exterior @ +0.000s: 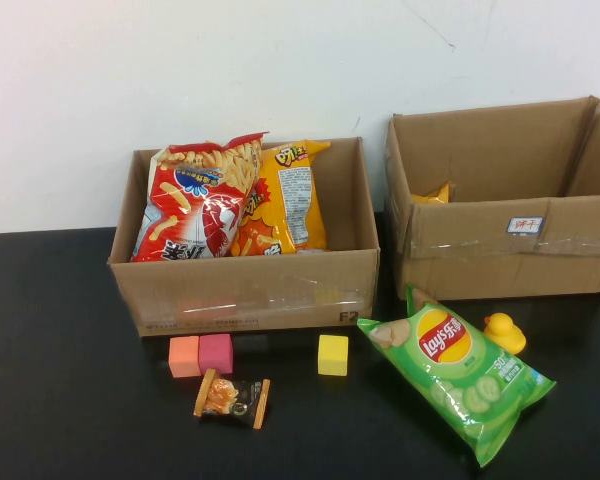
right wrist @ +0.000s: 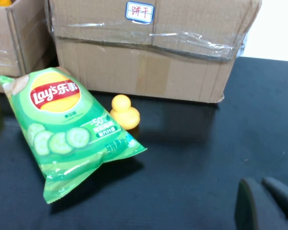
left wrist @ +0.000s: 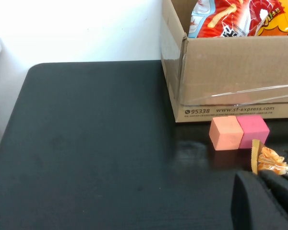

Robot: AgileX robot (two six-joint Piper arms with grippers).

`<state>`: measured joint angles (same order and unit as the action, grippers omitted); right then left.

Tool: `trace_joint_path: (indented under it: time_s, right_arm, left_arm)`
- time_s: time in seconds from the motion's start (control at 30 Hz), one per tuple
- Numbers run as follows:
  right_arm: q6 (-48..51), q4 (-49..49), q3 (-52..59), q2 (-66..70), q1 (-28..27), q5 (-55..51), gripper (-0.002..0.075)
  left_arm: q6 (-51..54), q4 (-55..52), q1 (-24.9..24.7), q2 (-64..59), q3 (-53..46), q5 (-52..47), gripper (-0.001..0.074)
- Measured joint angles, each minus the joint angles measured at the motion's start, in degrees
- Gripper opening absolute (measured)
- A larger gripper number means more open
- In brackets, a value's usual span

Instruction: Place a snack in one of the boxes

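White wall behind, black worktop (exterior: 60, 400). Green Lay's bag (exterior: 460, 372) flat before right box (exterior: 500, 250), within reach. Left box (exterior: 245, 290) half full. Left claw (left wrist: 266, 201) high above worktop, right claw (right wrist: 266, 203) too; both shut, nothing held.

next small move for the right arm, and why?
Probably ease the right gripper forward toward the green chip bag. The bag lies flat on the table, outside both boxes, beside the yellow duck and in front of the right box. The left gripper is high above the table.
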<state>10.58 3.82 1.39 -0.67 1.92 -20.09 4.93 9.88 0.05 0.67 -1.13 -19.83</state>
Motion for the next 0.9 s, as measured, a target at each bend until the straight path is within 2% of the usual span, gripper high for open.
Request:
trace_joint_path:
  time_s: [0.13, 0.2, 0.37, 0.47, 0.5, 0.6, 0.67, 0.9]
  right_arm:
    - [0.0, -0.3, 0.2, 0.0, 0.0, 2.1, -0.0001]
    - [0.0, 0.0, 0.2, 0.0, 0.0, 7.0, -0.0001]
    - [-0.8, 1.1, 0.2, 0.0, 0.0, 30.5, -0.0001]
    - [-3.2, 1.5, 0.2, 0.0, 0.0, 43.9, -0.0001]
    - [-5.0, 1.9, 0.2, 0.0, 0.0, 53.1, -0.0001]
    - [-6.1, 2.7, 0.2, -0.2, 0.0, 63.2, -0.0001]
    - [-6.5, 3.7, 0.2, -0.3, 0.0, 66.1, -0.0001]
    - [-3.0, 6.1, 0.2, -0.3, 0.0, 64.5, -0.0001]
  left_arm:
    - [0.2, 0.0, 0.0, 0.0, 0.0, 0.1, -0.0001]
    - [0.2, 0.0, 0.0, 0.0, 0.0, 0.7, -0.0001]
    - [0.3, 0.0, 0.0, 0.0, -0.4, 9.3, -0.0001]
    - [0.3, 0.0, 0.0, 0.0, -0.4, 19.4, -0.0001]
    - [0.4, 0.0, 0.0, 0.0, -0.4, 26.0, -0.0001]
    - [0.4, 0.1, 0.0, 0.0, -0.4, 33.5, -0.0001]
    - [0.4, 0.1, 0.0, 0.0, -0.4, 36.5, -0.0001]
    - [-1.7, 2.4, 0.0, 0.0, -0.4, 40.8, -0.0001]
